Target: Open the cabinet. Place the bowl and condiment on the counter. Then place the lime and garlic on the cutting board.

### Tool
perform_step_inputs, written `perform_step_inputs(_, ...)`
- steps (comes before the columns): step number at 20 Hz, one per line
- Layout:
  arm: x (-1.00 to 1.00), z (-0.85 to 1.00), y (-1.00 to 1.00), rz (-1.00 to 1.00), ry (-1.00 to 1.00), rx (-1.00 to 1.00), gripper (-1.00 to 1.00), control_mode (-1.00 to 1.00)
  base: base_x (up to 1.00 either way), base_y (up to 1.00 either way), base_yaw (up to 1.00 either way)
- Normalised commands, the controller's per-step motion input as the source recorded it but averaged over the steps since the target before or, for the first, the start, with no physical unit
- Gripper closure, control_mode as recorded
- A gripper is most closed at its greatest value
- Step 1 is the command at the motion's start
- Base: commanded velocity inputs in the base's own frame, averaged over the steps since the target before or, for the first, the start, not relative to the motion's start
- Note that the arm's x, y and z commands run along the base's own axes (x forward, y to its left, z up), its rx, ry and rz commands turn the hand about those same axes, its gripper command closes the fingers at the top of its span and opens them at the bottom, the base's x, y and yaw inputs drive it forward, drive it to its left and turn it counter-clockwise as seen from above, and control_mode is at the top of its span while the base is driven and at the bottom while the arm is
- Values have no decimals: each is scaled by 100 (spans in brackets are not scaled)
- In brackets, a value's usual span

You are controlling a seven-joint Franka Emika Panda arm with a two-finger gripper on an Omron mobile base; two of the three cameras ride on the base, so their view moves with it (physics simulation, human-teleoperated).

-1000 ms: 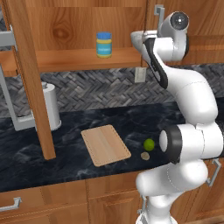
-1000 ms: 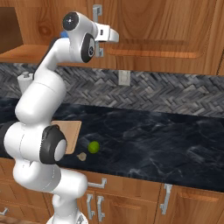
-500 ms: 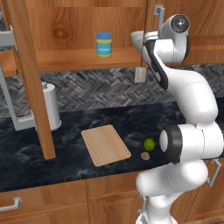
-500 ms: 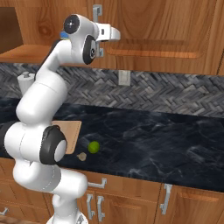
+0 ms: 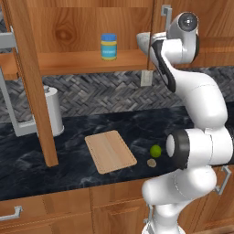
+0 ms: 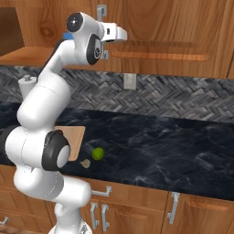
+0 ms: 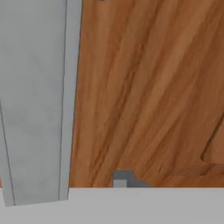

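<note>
The cabinet's left door point(image 5: 32, 82) stands swung open, and its right door point(image 6: 173, 23) is closed. My gripper point(image 6: 104, 33) is raised against the right door's grey bar handle point(image 6: 101, 13) and is closed around it. In the hand view that handle point(image 7: 35, 96) runs close by along the left, over wood. The blue-lidded yellow condiment point(image 5: 109, 46) stands on the shelf. The pale bowl point(image 5: 143, 42) sits to its right, half hidden by my arm. On the dark counter point(image 5: 137, 123) lie the cutting board point(image 5: 109, 151), the lime point(image 5: 156, 151) and the garlic point(image 5: 151, 162), both off the board's right edge.
A white paper-towel roll point(image 5: 52, 112) stands on the counter beside the open door's lower edge. A wall outlet point(image 6: 130, 81) sits in the herringbone backsplash. Drawers and low doors with metal handles point(image 6: 172, 208) run under the counter.
The gripper's jaws have closed in from wide open at the right door's handle. The arm has hardly shifted; the things on the shelf and counter stay put.
</note>
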Motion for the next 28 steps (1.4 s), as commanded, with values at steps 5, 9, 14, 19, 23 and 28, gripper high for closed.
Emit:
perform_step_inputs(5,39,-85,-100,-17,4,0,100,-100,0,0,0)
perform_step_inputs(9,6,-84,-100,-12,7,4,100,-100,0,0,0)
perform_step_inputs(14,-6,-81,-100,-1,1,12,100,-100,0,0,0)
perform_step_inputs(19,-29,-77,-100,0,0,8,100,-100,0,0,0)
perform_step_inputs(23,-58,-80,-100,0,-4,0,100,-100,0,0,0)
perform_step_inputs(28,-67,-83,-100,0,-7,0,100,-100,0,0,0)
